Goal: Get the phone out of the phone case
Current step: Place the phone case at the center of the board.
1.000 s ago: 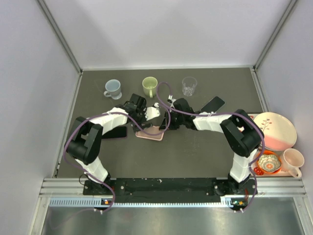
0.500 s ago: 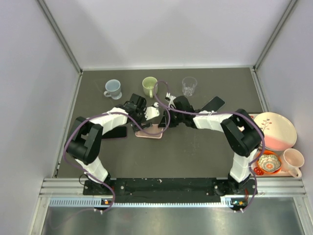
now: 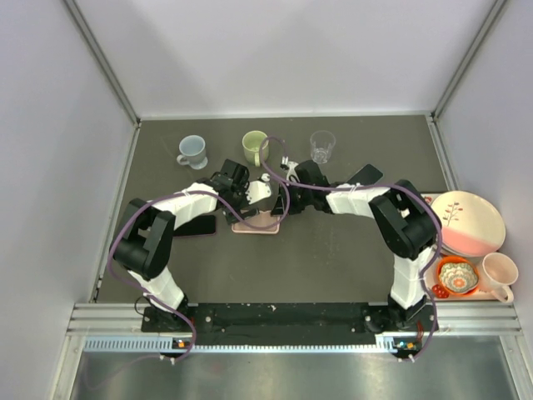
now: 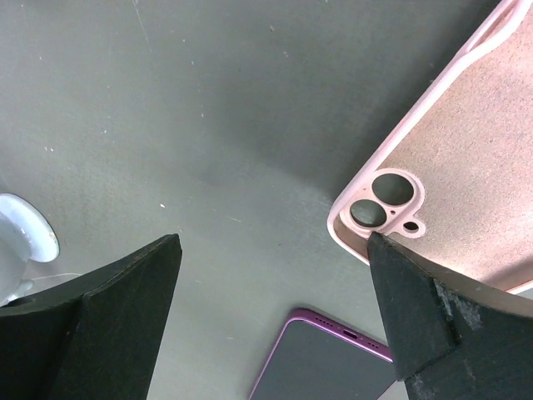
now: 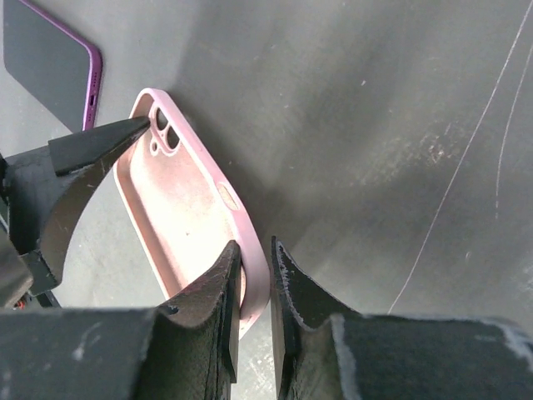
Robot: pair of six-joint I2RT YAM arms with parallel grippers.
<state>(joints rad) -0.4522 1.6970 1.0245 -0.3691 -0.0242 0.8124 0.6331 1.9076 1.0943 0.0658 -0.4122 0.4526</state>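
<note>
Right gripper (image 5: 254, 246): narrowed to a pinch on one long side wall of the pink phone case (image 5: 179, 200), with one finger inside the shell and one outside.
Left gripper (image 4: 271, 242): spread wide and holding nothing. One finger (image 4: 408, 308) touches the case's corner by the camera cutouts with its tip.
Phone case: empty (its bare lining faces both wrist cameras). It sits mid-table between the two grippers and casts a broad shadow on the table (image 3: 333, 258).
Phone (image 4: 329, 367): out of the case and flat on the table, dark face up with a purple rim. It lies just left of the case's camera end.
Far side: blue mug (image 3: 191, 151), green mug (image 3: 255, 147) and clear glass (image 3: 322, 146) stand in a row.
Right of the grippers: a dark flat slab (image 3: 364, 176) lies on the table.
Right edge: pale plate (image 3: 470, 218) and pink mug (image 3: 500, 271).
</note>
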